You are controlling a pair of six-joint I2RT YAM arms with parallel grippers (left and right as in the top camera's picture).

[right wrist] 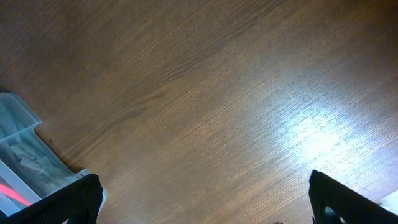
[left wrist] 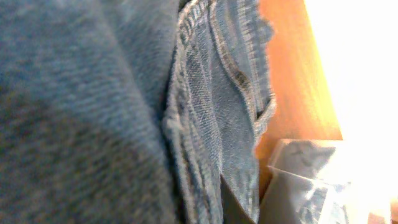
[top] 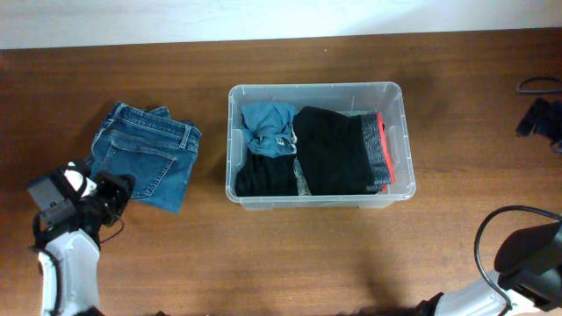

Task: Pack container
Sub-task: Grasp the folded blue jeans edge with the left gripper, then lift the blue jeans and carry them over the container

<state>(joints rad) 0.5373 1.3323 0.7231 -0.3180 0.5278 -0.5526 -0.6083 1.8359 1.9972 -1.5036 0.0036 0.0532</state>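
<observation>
Denim jeans (top: 151, 160) edge meets left gripper (top: 120, 190) — bare table (top: 213, 180) before container (top: 316, 86).

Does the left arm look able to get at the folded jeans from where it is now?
Probably yes: the left gripper sits right at the edge of the jeans nearest it, denim fills its wrist view, and nothing lies between them.

Open table strip (top: 212, 162) between jeans (top: 145, 158) and container (top: 316, 86); inside, clothes (top: 334, 149) seemingly wall to wall.
</observation>
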